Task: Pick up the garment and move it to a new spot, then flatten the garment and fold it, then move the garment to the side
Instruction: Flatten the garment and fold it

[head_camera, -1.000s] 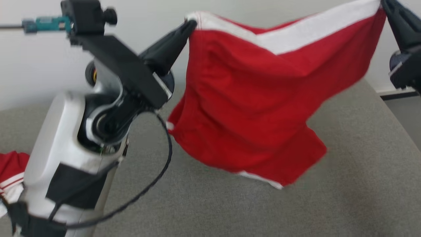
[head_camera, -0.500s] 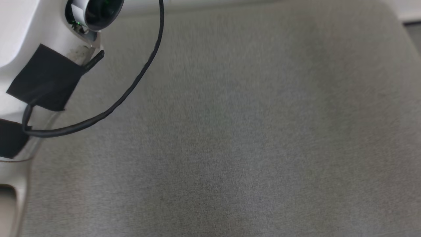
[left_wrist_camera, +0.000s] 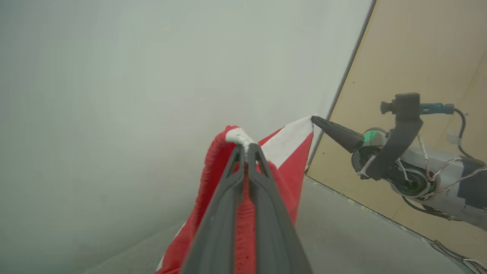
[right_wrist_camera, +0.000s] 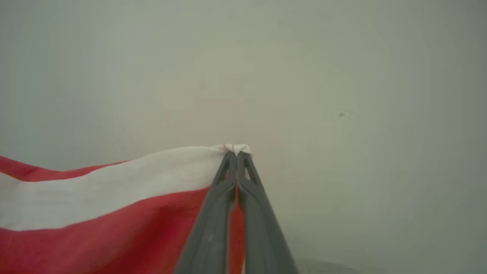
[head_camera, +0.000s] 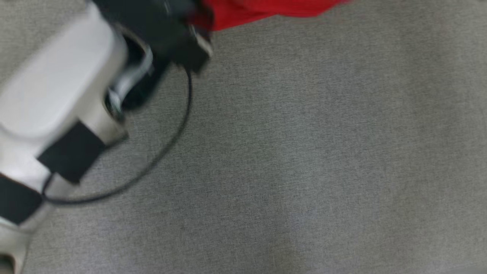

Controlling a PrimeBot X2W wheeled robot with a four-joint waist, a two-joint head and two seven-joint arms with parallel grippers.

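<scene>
Left wrist view: left gripper [left_wrist_camera: 246, 149] and right gripper [right_wrist_camera: 236, 153] each pinch a garment [right_wrist_camera: 114, 228] corner, jaws fully closed; the edge sags between them, lower evenly.

The head view is smeary: the left arm [head_camera: 57, 91] is a blur, and the garment [head_camera: 266, 9] is cut off at the top edge (just a red strip). Beside the left gripper it runs off the picture. The left gripper [left_wrist_camera: 246, 146] hides some behind its fingers.

garment [right_wrist_camera: 95, 228]: knit cloth, matt | work surf. [head_camera: 304, 171]: woven fabric, rough | jaws: matt plast. | forearm [head_camera: 49, 91]: smooth plast.
</scene>
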